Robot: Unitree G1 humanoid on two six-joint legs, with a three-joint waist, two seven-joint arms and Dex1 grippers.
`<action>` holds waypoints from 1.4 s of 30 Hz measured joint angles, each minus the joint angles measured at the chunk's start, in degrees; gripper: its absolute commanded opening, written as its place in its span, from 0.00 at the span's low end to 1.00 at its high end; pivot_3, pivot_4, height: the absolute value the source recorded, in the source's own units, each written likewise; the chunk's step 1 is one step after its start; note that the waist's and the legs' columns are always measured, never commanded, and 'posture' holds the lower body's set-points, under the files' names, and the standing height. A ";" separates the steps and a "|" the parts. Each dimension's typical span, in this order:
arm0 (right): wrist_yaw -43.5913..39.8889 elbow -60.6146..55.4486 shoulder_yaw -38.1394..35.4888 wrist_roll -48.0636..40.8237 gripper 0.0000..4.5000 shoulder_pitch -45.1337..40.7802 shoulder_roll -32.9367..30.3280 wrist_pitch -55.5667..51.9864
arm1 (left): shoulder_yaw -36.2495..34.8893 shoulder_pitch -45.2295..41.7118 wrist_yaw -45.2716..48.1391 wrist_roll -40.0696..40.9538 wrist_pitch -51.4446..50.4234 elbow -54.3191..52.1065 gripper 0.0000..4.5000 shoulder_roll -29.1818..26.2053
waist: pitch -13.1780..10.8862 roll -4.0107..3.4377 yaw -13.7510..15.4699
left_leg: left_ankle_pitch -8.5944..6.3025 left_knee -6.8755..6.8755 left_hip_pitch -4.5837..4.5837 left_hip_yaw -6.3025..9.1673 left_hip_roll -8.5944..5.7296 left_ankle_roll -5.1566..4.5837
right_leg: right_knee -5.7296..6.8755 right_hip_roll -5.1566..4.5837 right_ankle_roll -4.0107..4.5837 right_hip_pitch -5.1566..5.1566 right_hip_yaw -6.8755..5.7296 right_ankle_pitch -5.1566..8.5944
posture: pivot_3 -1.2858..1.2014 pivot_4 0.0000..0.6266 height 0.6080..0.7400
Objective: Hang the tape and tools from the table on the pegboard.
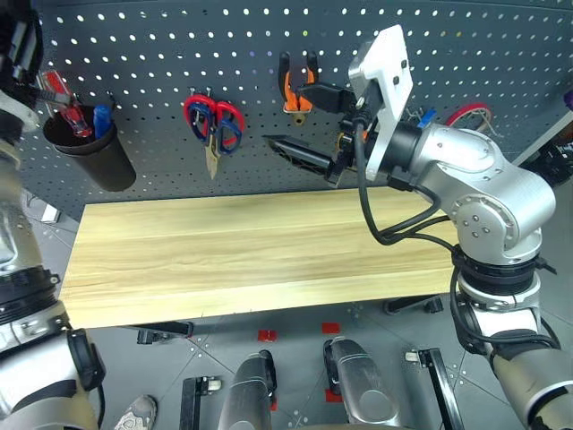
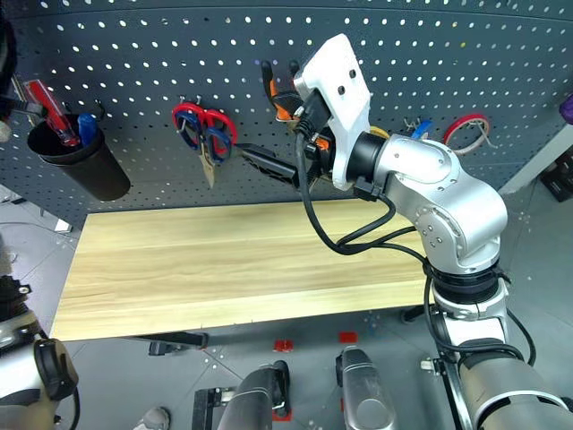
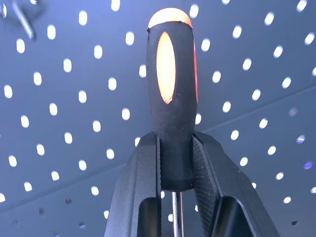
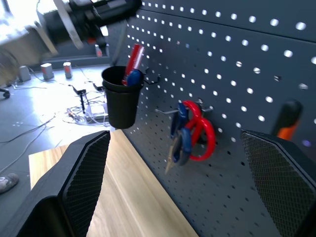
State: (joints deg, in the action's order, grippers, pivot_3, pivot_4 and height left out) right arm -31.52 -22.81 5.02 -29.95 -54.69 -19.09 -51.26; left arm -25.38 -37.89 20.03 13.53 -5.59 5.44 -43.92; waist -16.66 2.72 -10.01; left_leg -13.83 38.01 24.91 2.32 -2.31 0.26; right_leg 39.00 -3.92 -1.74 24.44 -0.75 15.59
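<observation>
The pegboard [image 1: 179, 54] is facing both grippers. The right gripper [image 4: 177, 187] is standing with fingers wide apart, the scissors [image 4: 190, 136] hanging ahead. The left gripper [image 3: 176, 163] is clamping the screwdriver [image 3: 171, 94] (handle upward).

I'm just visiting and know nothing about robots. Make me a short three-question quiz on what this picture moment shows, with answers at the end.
1. True or false: the left gripper is shut on the screwdriver.
2. Where do the two pairs of scissors hang? A) on the pegboard B) on the table C) in the black cup
3. Fill in: the right gripper has its fingers ____.

Key:
1. True; its fingers clamp the orange-and-black handle.
2. A; red-handled and blue-handled pairs share a hook.
3. Open; the fingers stand wide apart with nothing between them.
</observation>
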 measured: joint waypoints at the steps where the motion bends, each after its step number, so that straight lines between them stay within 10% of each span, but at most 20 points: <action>1: -0.03 0.08 0.12 -0.04 1.00 0.00 0.04 0.26 | 0.12 0.74 -0.54 -0.26 0.58 0.13 0.12 0.56 | 0.00 0.00 -0.11 | 0.00 0.01 0.00 0.00 0.00 0.00 | 0.02 0.00 0.00 0.00 0.00 0.00 | 0.38 0.29 1.00; 3: -0.17 0.08 0.14 -0.40 1.00 0.02 0.14 0.53 | 0.04 2.41 -1.86 -0.96 1.72 0.08 0.12 1.12 | 0.13 -0.02 -0.61 | 0.00 0.01 0.00 0.02 -0.01 0.00 | 0.03 -0.01 0.00 0.00 0.00 0.00 | 0.39 0.29 1.00; 14: -2.25 0.70 0.12 -0.63 1.00 0.15 -0.02 1.95 | -2.97 6.87 -9.53 -2.08 3.58 -7.01 0.94 3.56 | 1.02 -0.07 -2.46 | 0.00 -0.02 0.00 0.04 -0.02 -0.01 | 0.08 0.00 0.00 0.00 0.00 0.00 | 0.39 0.29 1.00; 31: -14.00 -1.18 2.80 -1.45 1.00 15.95 -9.08 9.04 | 5.54 18.08 -14.88 9.04 -31.81 -38.54 0.94 14.13 | 4.32 -0.40 -2.68 | -0.09 -0.04 -0.12 0.12 -0.04 -0.14 | 0.06 0.12 0.00 -0.26 0.13 0.00 | 0.42 0.22 1.00; 42: 3.14 16.64 7.26 17.50 1.00 34.07 4.92 31.62 | 6.87 40.66 -14.37 3.88 -24.63 -38.62 0.94 21.69 | 8.17 -0.83 -1.91 | -0.13 -0.05 -0.27 0.14 -0.14 -0.13 | -0.03 0.18 -0.01 -0.38 0.32 0.01 | 0.43 0.15 1.00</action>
State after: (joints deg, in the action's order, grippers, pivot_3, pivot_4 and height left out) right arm -28.37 -6.17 12.28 -12.45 -20.61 -14.17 -19.64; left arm -18.52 2.77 5.67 17.41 -30.22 -33.18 -22.24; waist -8.48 1.89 -11.93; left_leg -13.96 37.96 24.64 2.46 -2.44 0.13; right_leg 38.97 -3.74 -1.74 24.07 -0.43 15.60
